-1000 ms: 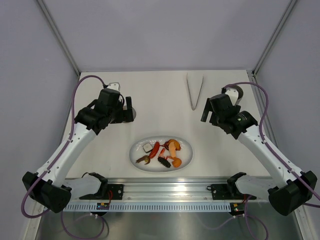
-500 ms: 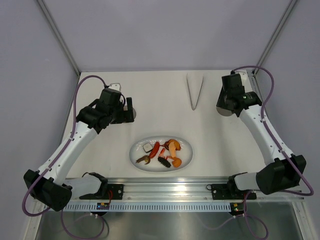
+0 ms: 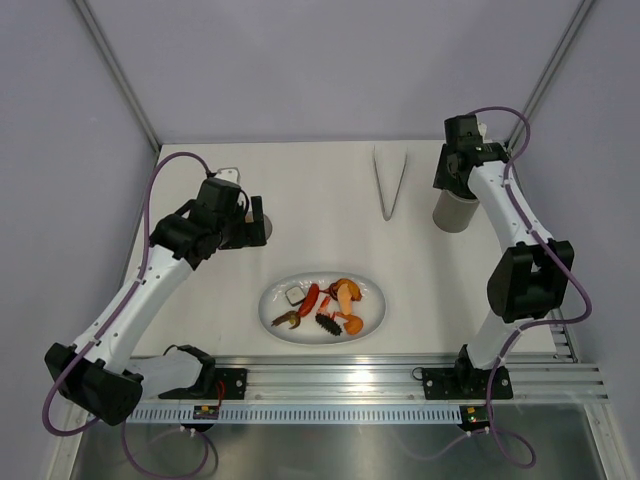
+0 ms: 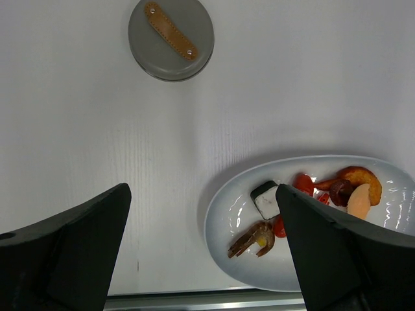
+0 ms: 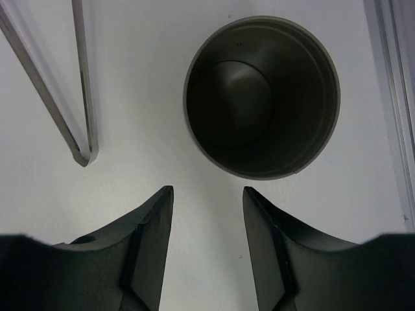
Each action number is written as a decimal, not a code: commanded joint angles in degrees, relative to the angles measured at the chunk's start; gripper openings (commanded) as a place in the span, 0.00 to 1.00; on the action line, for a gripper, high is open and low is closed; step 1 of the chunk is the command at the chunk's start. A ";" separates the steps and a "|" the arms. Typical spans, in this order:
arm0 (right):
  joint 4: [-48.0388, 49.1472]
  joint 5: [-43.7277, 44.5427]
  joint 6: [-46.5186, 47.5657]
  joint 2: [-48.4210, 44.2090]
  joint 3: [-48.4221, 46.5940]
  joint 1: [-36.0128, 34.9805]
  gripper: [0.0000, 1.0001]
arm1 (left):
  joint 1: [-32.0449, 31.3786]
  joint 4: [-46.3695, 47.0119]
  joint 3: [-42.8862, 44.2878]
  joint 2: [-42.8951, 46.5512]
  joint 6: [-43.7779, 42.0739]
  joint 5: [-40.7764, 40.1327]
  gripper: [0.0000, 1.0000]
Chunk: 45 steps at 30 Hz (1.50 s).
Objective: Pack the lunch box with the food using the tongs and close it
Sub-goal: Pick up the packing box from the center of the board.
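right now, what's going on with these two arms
Nothing is held yet. The right gripper hovers empty, fingers apart, near the open, empty lunch box and the tongs. The left gripper hangs open over the table, by the lid lying flat and the plate holding the food.

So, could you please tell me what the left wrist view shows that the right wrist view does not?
Only the left wrist view shows the lid, lying flat with its handle up, and the white plate with the food. Only the right wrist view shows the lunch box, open and empty, and the joined tip of the tongs beside it. Both show the white table and that arm's own gripper, the left gripper and the right gripper, jaws apart with nothing between them.
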State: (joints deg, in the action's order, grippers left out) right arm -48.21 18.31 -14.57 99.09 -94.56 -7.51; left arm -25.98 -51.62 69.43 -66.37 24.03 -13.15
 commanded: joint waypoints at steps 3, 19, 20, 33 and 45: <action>-1.19 -2.65 2.88 4.17 -5.01 2.14 0.54 | -0.04 0.29 1.24 1.42 0.05 -1.00 0.99; -2.07 -4.59 5.08 7.62 -6.77 2.59 0.21 | -0.04 0.11 1.67 0.80 -0.04 -1.18 0.99; -2.24 -4.68 5.16 7.18 -6.51 2.67 0.18 | 0.05 0.02 1.67 0.80 -0.04 -1.09 0.99; -6.20 -11.98 1.91 -5.47 2.44 0.92 0.00 | -0.04 0.29 1.24 1.07 0.23 -0.74 0.99; -4.44 -9.60 -1.34 -15.15 15.90 -9.27 0.00 | 0.05 0.73 0.71 1.15 1.28 0.49 0.99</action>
State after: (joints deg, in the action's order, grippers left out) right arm -53.80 7.90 -14.68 87.24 -80.18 -15.16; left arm -25.98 -52.69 69.41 -66.35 24.51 -13.23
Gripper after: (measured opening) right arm 0.026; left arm 0.988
